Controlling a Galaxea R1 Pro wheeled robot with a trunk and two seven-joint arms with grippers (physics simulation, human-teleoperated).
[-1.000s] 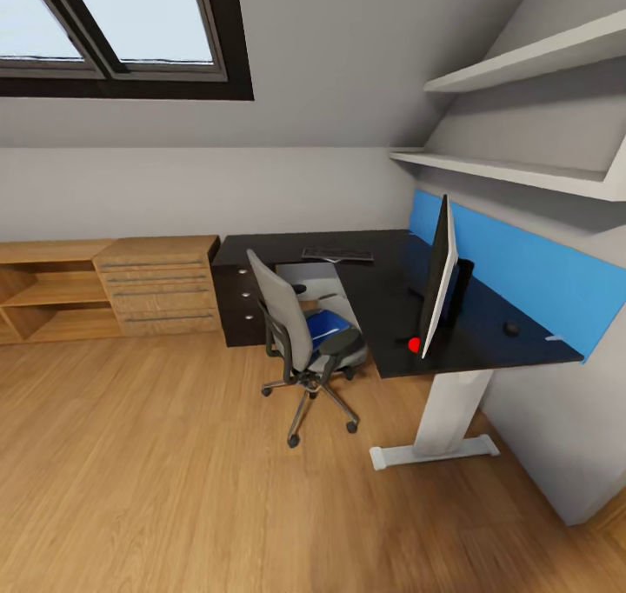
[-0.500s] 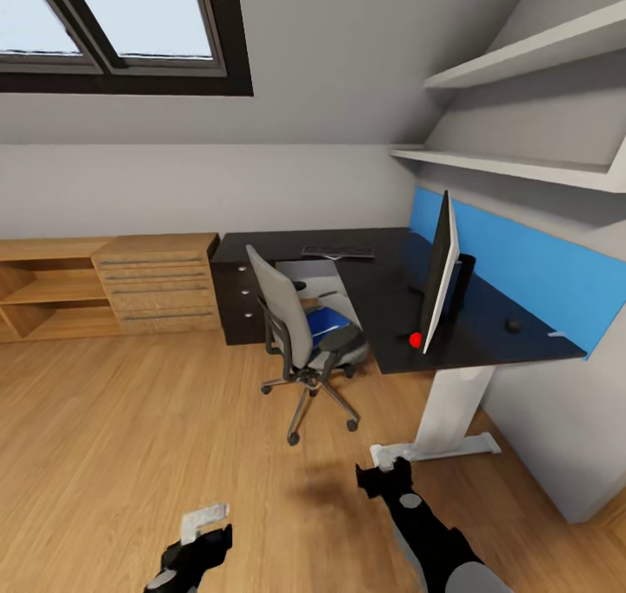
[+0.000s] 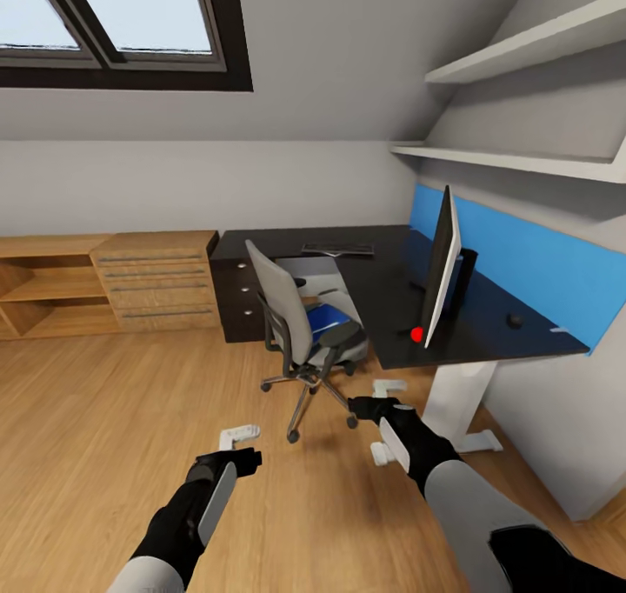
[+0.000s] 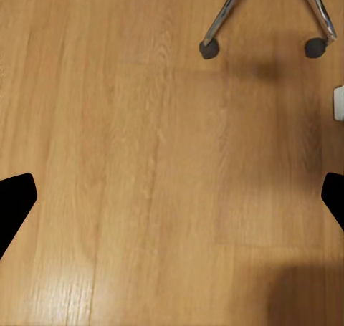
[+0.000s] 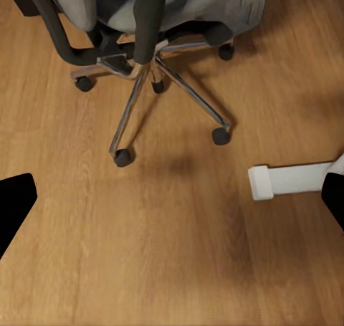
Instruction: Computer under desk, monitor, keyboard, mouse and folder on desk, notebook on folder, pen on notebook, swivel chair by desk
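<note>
The swivel chair [image 3: 296,328] stands turned toward the black desk [image 3: 391,315], with the blue folder [image 3: 326,317] lying on its seat. On the desk are the edge-on monitor [image 3: 440,267], the keyboard [image 3: 337,249] at the far corner, the mouse [image 3: 515,321] and a thin white pen [image 3: 557,331] by the blue panel. The silver-grey computer [image 3: 320,276] sits under the desk. The notebook is out of view. My left gripper [image 3: 237,437] [image 4: 172,204] and right gripper [image 3: 379,396] [image 5: 172,197] hover open and empty over the floor before the chair's base [image 5: 147,89].
A light wooden chest of drawers [image 3: 156,280] and open shelving [image 3: 43,289] line the far wall at left. The desk's white foot [image 3: 452,441] [image 5: 290,179] lies on the wood floor near my right gripper. Wall shelves [image 3: 522,163] hang above the desk.
Both arms have risen into the head view and reached forward toward the chair. The camera has tilted slightly; the furniture has not moved.
</note>
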